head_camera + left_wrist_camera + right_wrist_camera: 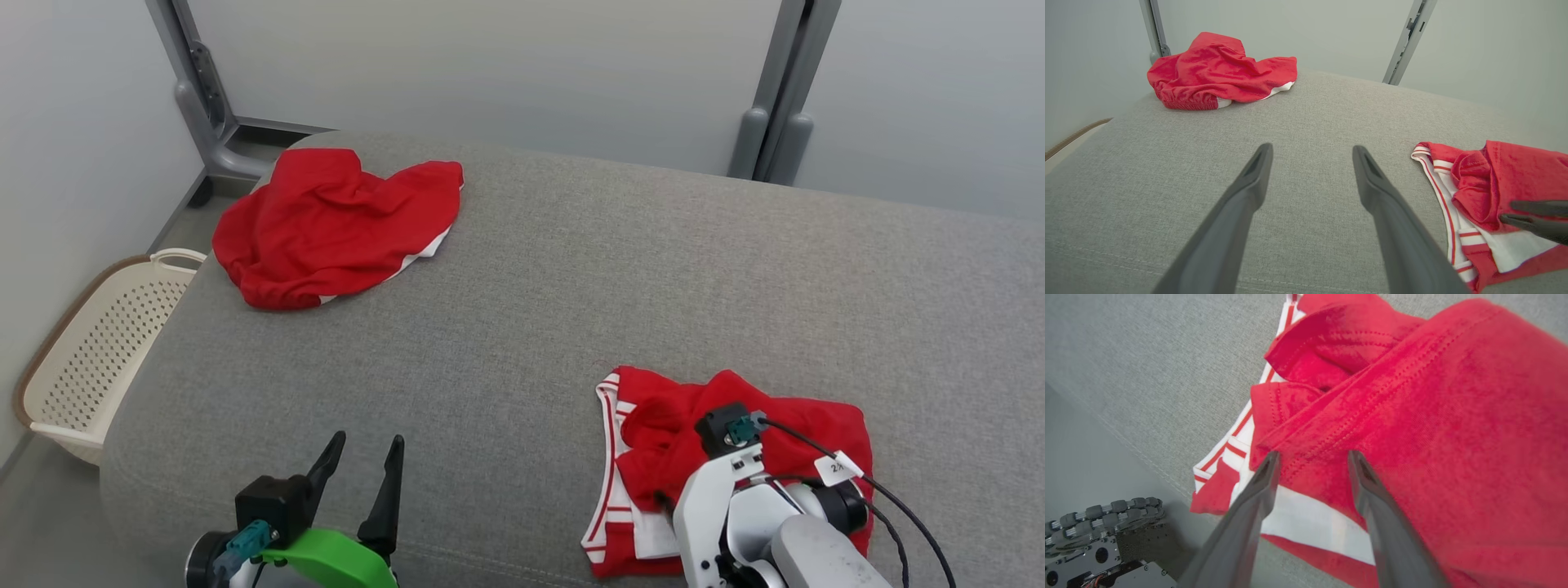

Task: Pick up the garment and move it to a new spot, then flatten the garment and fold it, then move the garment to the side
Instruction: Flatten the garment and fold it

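The garment [816, 433], red with white red-striped trim, lies crumpled on the grey cushion [571, 286] at the near right. My right wrist [727, 490] hangs over it. In the right wrist view my right gripper [1313, 457] has its fingers pressed into the garment [1433, 416], mostly open with nothing pinched between them. From the left wrist view those fingers [1531, 222] reach in over the garment [1527, 171] just above its white band. My left gripper [367, 445] stands open over bare cushion at the near left, holding nothing [1312, 150].
A second red garment [335, 224] lies bunched at the cushion's far left corner. A cream perforated basket [106, 327] sits on the floor beyond the left edge. Grey metal posts [775, 90] stand behind, against a pale wall.
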{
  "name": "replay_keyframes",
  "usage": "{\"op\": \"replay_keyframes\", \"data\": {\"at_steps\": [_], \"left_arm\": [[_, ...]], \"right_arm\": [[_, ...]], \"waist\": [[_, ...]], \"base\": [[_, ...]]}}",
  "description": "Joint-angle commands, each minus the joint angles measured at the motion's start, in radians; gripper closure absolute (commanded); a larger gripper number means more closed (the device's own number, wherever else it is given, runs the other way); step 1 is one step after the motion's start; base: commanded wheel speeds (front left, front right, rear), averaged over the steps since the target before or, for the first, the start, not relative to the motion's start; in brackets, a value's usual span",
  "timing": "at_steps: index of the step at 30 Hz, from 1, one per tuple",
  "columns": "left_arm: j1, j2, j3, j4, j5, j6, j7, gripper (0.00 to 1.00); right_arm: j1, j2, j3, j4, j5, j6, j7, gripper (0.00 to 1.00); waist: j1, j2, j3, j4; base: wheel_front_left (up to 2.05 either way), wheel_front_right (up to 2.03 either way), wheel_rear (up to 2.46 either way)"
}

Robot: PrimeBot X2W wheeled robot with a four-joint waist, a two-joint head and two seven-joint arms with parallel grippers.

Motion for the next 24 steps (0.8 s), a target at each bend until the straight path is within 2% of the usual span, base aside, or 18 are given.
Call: {"op": "replay_keyframes", "data": {"at_steps": [1, 7, 13, 14, 15, 17, 24], "left_arm": [[-0.014, 0.007, -0.002, -0.004, 0.008, 0.005, 0.002, 0.00], [-0.011, 0.007, -0.006, -0.007, 0.004, 0.007, 0.007, 0.00], [-0.022, 0.005, -0.014, -0.009, 0.002, 0.001, 0.012, 0.00], [-0.024, 0.005, -0.015, -0.008, 0.002, 0.001, 0.012, 0.00], [-0.024, 0.004, -0.015, -0.008, 0.001, 0.000, 0.012, 0.00], [-0.025, 0.005, -0.016, -0.006, -0.001, -0.001, 0.012, 0.00], [-0.026, 0.004, -0.009, 0.002, -0.009, 0.003, 0.008, 0.00]], "right_arm": [[-0.013, -0.003, 0.007, 0.009, 0.023, -0.001, -0.013, 0.00], [-0.029, -0.003, 0.026, 0.023, 0.044, -0.001, -0.026, 0.00], [-0.047, -0.003, 0.018, 0.047, 0.012, -0.001, -0.028, 0.00], [-0.050, -0.003, 0.016, 0.051, 0.008, -0.001, -0.027, 0.16], [-0.051, -0.003, 0.014, 0.054, 0.005, -0.001, -0.027, 0.56], [-0.050, -0.003, 0.016, 0.060, 0.003, -0.001, -0.025, 1.00], [-0.056, -0.003, 0.033, 0.060, 0.022, -0.001, -0.039, 1.00]], "waist": [[0.0000, 0.0000, 0.001, 0.004], [0.0000, 0.0000, 0.002, 0.011], [0.0000, 0.0000, 0.011, 0.026], [0.0000, 0.0000, 0.012, 0.028], [0.0000, 0.0000, 0.014, 0.031], [0.0000, 0.0000, 0.016, 0.035], [0.0000, 0.0000, 0.015, 0.032]], "base": [[0.00, 0.00, 0.00], [0.00, 0.00, 0.00], [0.00, 0.00, 0.00], [0.00, 0.00, 0.00], [0.00, 0.00, 0.00], [0.00, 0.00, 0.00], [0.00, 0.00, 0.00]]}}
